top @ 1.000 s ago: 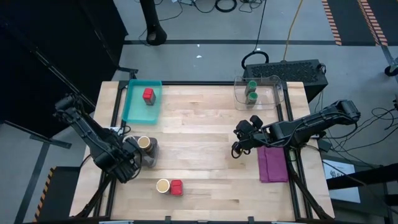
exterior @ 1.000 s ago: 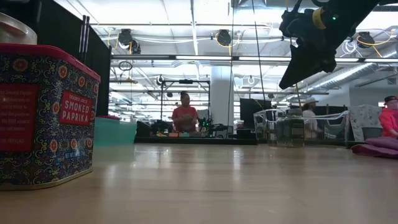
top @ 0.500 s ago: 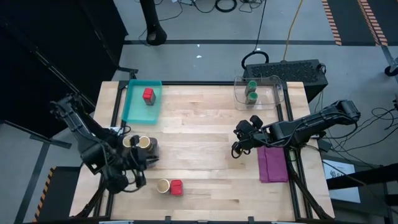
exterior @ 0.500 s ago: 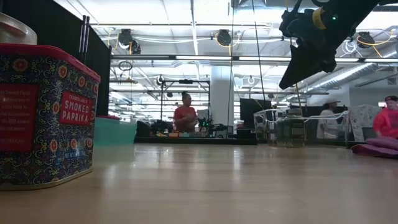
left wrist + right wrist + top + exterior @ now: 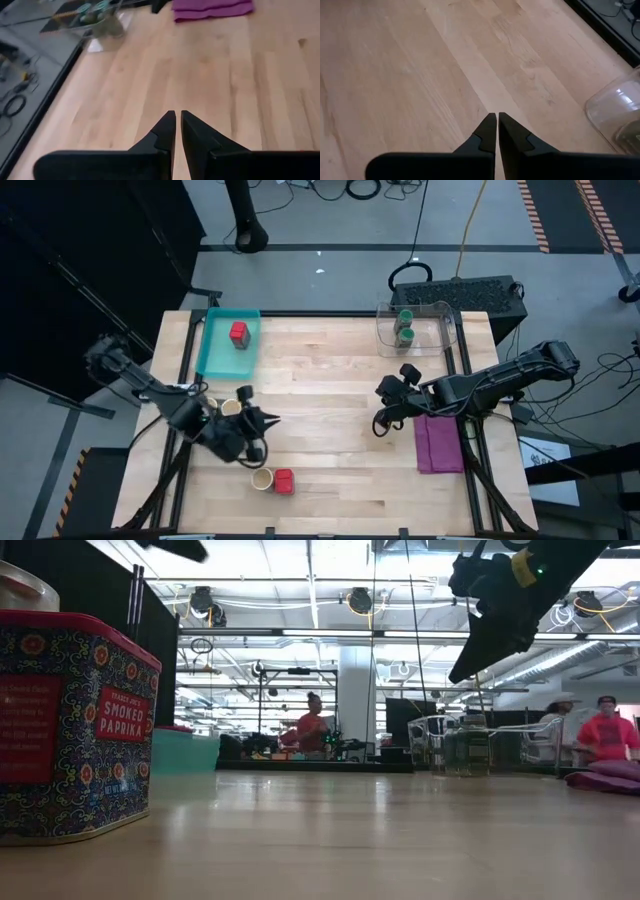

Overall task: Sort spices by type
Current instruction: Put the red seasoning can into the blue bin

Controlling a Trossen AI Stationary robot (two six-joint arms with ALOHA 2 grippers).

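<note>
From above, a light wooden table [image 5: 330,430] holds two dark robot arms. The left gripper [image 5: 262,420] sits over the table's left-front area, fingers pointing toward the centre, just beside two tan cylinders with cream tops [image 5: 229,406] that stand near the left edge. Toward the front edge, a third tan cylinder [image 5: 262,479] stands touching a red blocky jar [image 5: 284,481]. A teal tray [image 5: 216,355] at the far left corner holds a second red jar [image 5: 238,332]. A clear container [image 5: 430,328] at the far right corner holds two green-lidded jars [image 5: 404,326], one behind the other. The right gripper [image 5: 382,420] hangs over the table's right-middle, near a purple cloth [image 5: 438,442] at the right edge.

From table level, the front red jar [image 5: 70,725] fills the left, labelled smoked paprika. The right gripper [image 5: 468,665] hangs at upper right, clear of the table. People show in the room behind.

From the left wrist, the left gripper [image 5: 178,120] has its jaws together over bare wood, holding nothing; the purple cloth [image 5: 212,8] lies far ahead.

From the right wrist, the right gripper [image 5: 497,121] also has its jaws together and empty above bare wood, with the clear container [image 5: 615,107] at the edge
</note>
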